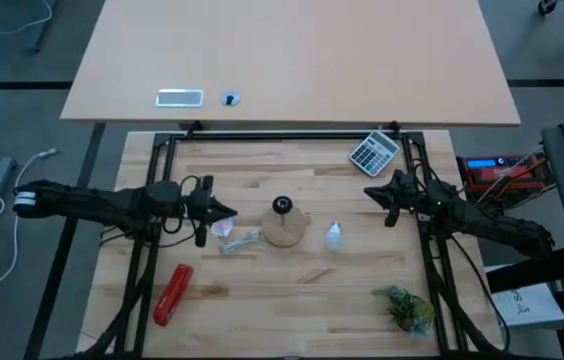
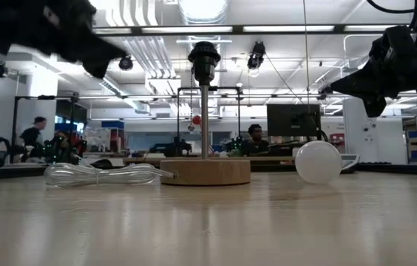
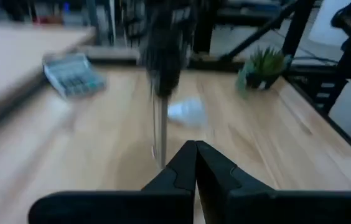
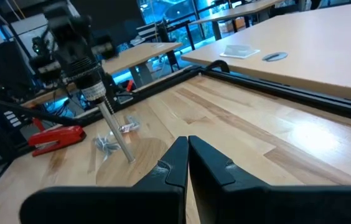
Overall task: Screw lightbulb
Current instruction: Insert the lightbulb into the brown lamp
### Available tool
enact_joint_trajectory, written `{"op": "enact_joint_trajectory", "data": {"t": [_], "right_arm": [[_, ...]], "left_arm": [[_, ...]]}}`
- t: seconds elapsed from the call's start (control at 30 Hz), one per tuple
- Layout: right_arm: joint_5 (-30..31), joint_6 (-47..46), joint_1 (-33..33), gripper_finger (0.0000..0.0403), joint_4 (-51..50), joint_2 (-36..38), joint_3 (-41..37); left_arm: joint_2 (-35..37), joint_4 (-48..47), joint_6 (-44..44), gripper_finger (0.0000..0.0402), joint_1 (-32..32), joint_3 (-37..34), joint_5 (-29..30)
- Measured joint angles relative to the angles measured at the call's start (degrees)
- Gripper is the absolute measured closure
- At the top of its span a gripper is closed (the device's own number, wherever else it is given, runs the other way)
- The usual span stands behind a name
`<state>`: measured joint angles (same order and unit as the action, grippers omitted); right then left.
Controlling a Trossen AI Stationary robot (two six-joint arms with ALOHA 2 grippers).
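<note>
The lightbulb [image 1: 333, 236] is small and white. It lies on the table just right of the round wooden disc [image 1: 284, 228], resting on its rounded side [image 2: 318, 162]. A thin post on the disc carries a black socket [image 2: 203, 59]. My left gripper [image 1: 230, 212] hovers shut to the left of the disc, above the table, and points toward the post [image 3: 160, 118]. My right gripper [image 1: 369, 193] is also shut and hangs in the air right of the bulb, toward the far side. In the right wrist view its fingertips [image 4: 187, 144] meet with nothing between them.
A clear plastic scrap [image 1: 234, 238] lies left of the disc, under my left gripper. There is a calculator [image 1: 374, 152] at the far right, a red stapler [image 1: 173, 293] at the near left and a small green plant [image 1: 406, 308] at the near right. A second table [image 1: 292, 60] stands beyond.
</note>
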<state>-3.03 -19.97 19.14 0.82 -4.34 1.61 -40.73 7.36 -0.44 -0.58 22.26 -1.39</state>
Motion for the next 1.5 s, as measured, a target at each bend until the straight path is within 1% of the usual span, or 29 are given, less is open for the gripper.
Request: {"op": "enact_joint_trajectory", "data": {"t": [0.07,0.17,0.3,0.37,0.43,0.5,0.8,0.97,1.07,1.17,1.27,1.33,1.43,1.5], "right_arm": [[0.0,-0.4,0.0,0.0394,1.7,0.0,0.0],[-0.7,-0.8,0.0,0.0394,7.8,0.0,0.0],[-6.6,1.7,0.0,0.0394,15.3,0.0,0.0],[-9.7,2.1,0.0,0.0394,16.7,0.0,0.2],[-12.0,2.0,0.0,0.0394,15.3,0.0,1.2],[-12.5,1.6,-0.1,0.0394,12.3,-0.2,2.7],[-12.6,5.5,-0.1,0.0394,-8.7,-3.9,13.5],[-16.4,11.5,-0.1,0.0394,-12.6,-5.9,18.5],[-16.9,14.0,-0.7,0.0394,-17.2,-6.8,21.1],[-16.9,14.5,-1.6,0.0394,-19.1,-7.6,21.8],[-16.9,12.1,-2.7,0.0394,-18.5,-8.0,22.4],[-17.0,10.0,-3.8,0.0394,-18.8,-8.4,22.5],[-16.1,8.6,-5.6,0.0394,-19.0,-9.5,22.1],[-15.0,6.8,-6.8,0.0394,-19.0,-10.5,22.0]], "left_arm": [[-0.1,-2.0,3.5,0.0402,0.0,3.6,0.0],[-0.5,-6.1,5.7,0.0402,0.0,8.1,0.0],[-1.0,-13.5,6.0,0.0402,0.0,12.8,0.2],[-1.1,-16.3,5.9,0.0402,0.0,14.0,0.2],[-1.3,-17.0,4.4,0.0402,0.0,14.6,0.2],[-1.5,-17.0,2.7,0.0402,0.0,15.1,0.3],[-4.4,-16.7,1.9,0.0402,0.0,19.1,0.3],[-7.3,-16.4,-2.2,0.0402,0.0,21.8,0.3],[-9.3,-17.0,-5.0,0.0402,0.0,22.3,0.4],[-11.5,-17.7,-7.9,0.0402,0.1,22.3,0.3],[-12.9,-19.4,-9.9,0.0402,0.6,21.9,0.3],[-13.1,-20.1,-12.0,0.0402,1.3,22.1,-2.1],[-11.9,-20.4,-12.5,0.0402,3.1,23.8,-9.1],[-10.8,-19.8,-11.1,0.0402,5.6,25.2,-10.5]]}}
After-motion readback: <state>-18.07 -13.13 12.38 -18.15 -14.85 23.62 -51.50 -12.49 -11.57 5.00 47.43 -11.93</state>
